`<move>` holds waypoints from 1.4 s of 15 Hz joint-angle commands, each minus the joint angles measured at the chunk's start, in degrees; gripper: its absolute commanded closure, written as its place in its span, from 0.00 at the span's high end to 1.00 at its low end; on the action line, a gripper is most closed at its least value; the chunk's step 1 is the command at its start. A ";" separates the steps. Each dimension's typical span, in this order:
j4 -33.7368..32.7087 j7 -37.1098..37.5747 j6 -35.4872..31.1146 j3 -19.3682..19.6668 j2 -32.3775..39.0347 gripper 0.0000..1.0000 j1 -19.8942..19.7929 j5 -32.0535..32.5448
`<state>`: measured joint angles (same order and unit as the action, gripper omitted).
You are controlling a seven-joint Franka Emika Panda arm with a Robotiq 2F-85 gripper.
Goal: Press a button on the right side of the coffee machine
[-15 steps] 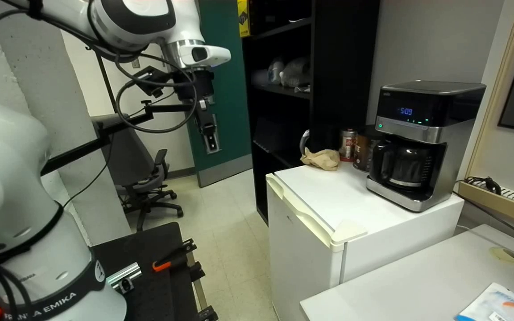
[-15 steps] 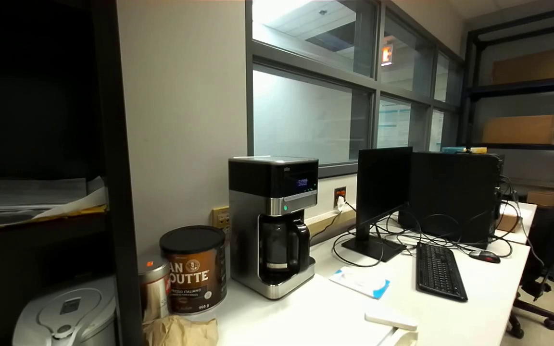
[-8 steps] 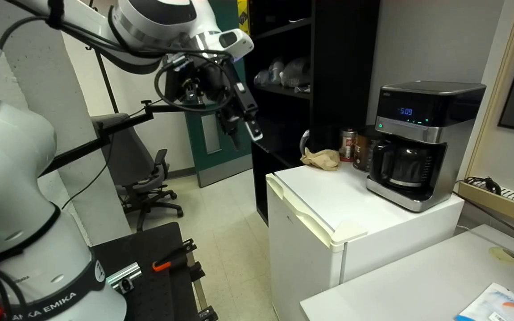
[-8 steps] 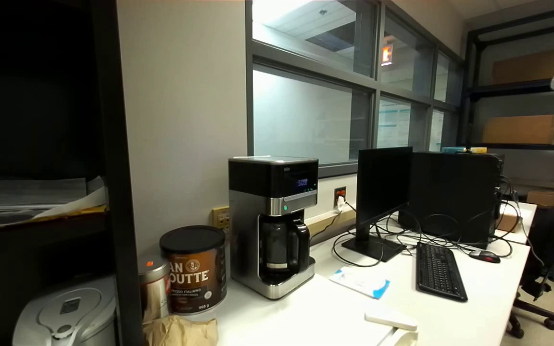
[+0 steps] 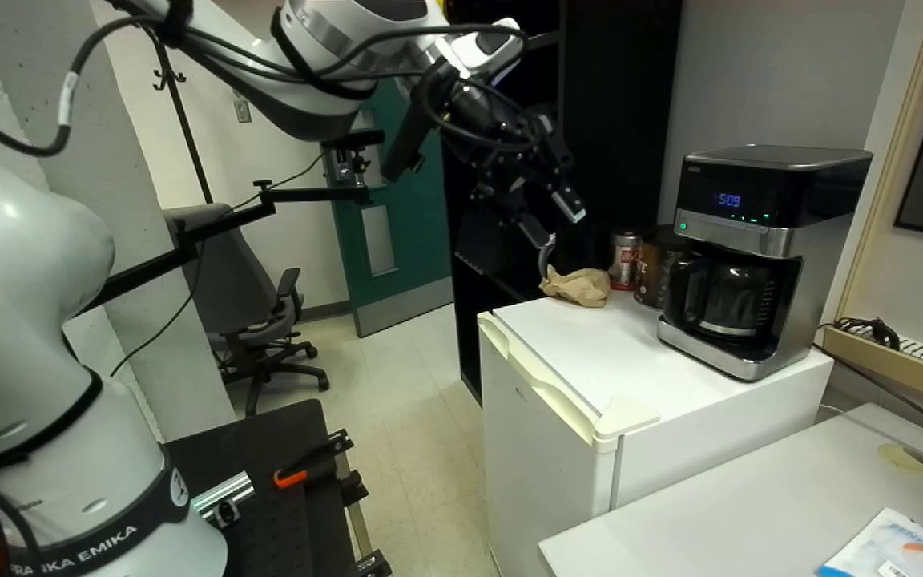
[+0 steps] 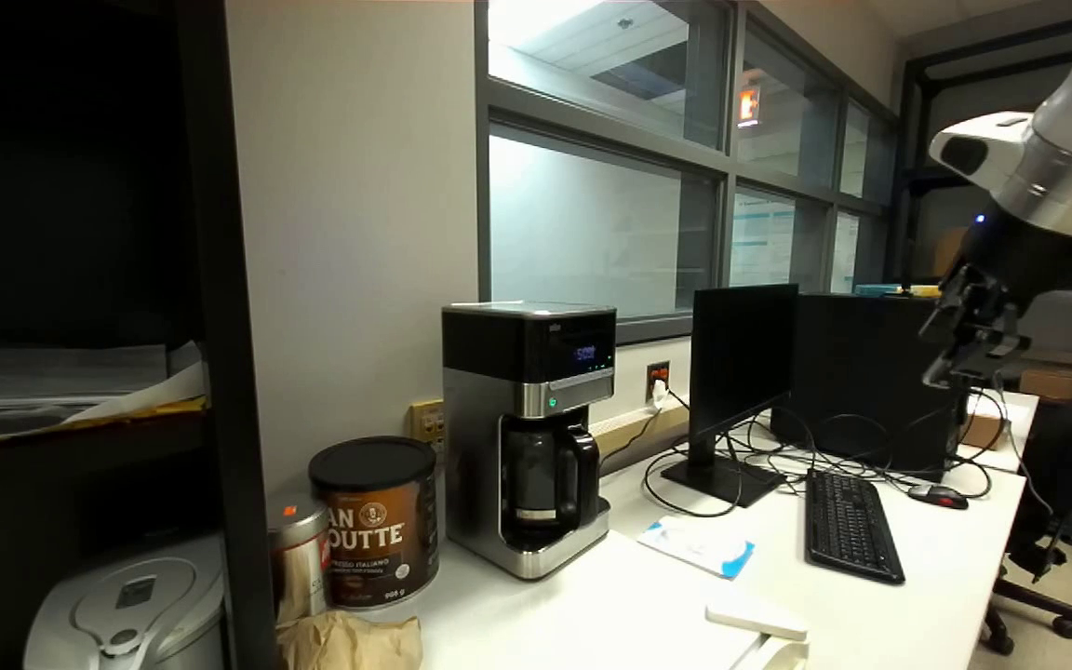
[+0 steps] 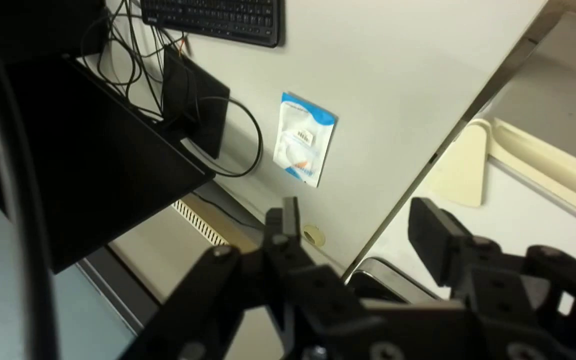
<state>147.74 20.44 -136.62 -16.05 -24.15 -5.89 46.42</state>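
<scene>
Coffee machine (image 5: 782, 248): one, upright on the white fridge (image 5: 582, 353) at the right of the frame in an exterior view; its carafe (image 6: 536, 470) we find near the centre in an exterior view.
Clock display (image 5: 728, 200): we read 5:09 in blue.
Brown can (image 6: 373, 521): we make out "AN", "OUTTE" and "908 g"; some lettering is too small to tell.
Base band (image 5: 149, 523): only in an exterior view, lower left; "EMIKA" reads clearly, the word before it partly blocked.
Cans: two, the brown one beside a metal tin (image 6: 299, 558), left of the machine in both exterior views.
Packet (image 7: 304, 140): one, blue and white, in all three views; its print is too blurred for us.
Keyboard (image 7: 218, 20): one, upper left in the wrist view; lower right in an exterior view, near a mouse (image 6: 938, 496) we see there alone.
Gripper (image 7: 358, 227): two fingers, spread with a clear gap between the tips; upper middle of the frame in an exterior view, apart from the machine.
</scene>
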 commanded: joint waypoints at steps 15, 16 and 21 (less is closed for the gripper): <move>-26.37 1.60 -18.36 9.85 30.19 0.00 -0.72 25.59; -27.74 2.03 -19.31 9.91 31.60 0.00 -0.72 26.30; -34.17 3.31 -21.69 9.91 38.17 0.00 -0.41 28.65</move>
<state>118.74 21.84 -156.29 -6.40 9.17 -6.49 72.60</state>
